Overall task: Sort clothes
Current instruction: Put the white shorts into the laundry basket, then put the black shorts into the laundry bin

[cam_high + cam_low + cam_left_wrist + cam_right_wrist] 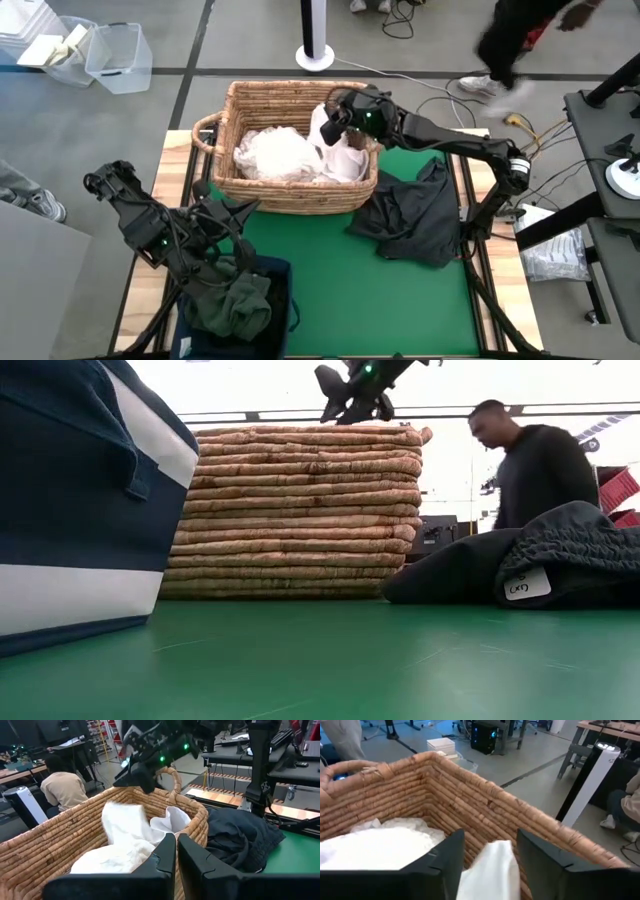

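Note:
A tan wicker basket (300,88) stands at the table's far side with white clothes (275,155) heaped in it. My right gripper (490,855) hovers open over the basket's right end (330,125), with an upstanding fold of a white garment (492,870) between its fingers. A pile of dark clothes (410,215) lies on the green mat right of the basket. A navy bin (270,270) at the near left holds a dark garment (235,305). My left gripper (176,840) is shut on nothing, above the bin's far side (238,212), and points toward the basket. My right gripper comes at the white garment level from the table's right side, above the basket. A raised fold (495,865) stands between its open fingers (445,865). I cannot tell whether they touch it. The rest of the garment lies on the heap in the basket.
A person (530,460) moves behind the table's far right side. Clear plastic boxes (115,55) and a white stand (317,45) are on the floor beyond the table. Bare green mat (330,290) lies between the bin and the dark pile.

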Robot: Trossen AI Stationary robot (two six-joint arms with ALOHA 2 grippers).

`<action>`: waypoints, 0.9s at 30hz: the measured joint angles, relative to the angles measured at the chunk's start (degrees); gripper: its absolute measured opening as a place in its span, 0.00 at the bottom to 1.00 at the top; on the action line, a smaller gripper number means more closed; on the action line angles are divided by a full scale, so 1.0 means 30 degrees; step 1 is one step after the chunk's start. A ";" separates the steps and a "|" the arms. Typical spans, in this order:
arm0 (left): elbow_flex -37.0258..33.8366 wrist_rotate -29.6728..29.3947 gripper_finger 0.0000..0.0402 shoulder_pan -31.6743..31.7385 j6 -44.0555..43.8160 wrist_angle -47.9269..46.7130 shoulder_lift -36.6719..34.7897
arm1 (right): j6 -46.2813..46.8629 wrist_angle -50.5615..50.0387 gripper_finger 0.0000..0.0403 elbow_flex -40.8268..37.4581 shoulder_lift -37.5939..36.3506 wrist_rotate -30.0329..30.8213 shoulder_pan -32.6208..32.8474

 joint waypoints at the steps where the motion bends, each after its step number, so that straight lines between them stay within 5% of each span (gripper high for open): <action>1: 0.0000 0.0006 0.00 0.0027 0.0006 -0.0033 -0.0015 | -0.0102 -0.0384 0.44 0.0361 0.0000 -0.0001 0.0005; 10: 0.0000 0.0007 0.00 0.0161 0.0015 -0.0282 -0.0099 | -0.1382 -0.5887 0.58 0.4905 -0.0057 -0.0323 0.0279; 19: 0.0000 0.0022 0.00 0.0205 0.0015 -0.0621 -0.0201 | -0.2039 -1.4018 0.59 1.0460 -0.0798 -0.4924 0.1107; 27: 0.0000 0.0029 0.00 0.0204 0.0015 -0.1127 -0.0573 | -0.2280 -1.8992 0.57 1.0636 -0.2942 -0.5684 0.2438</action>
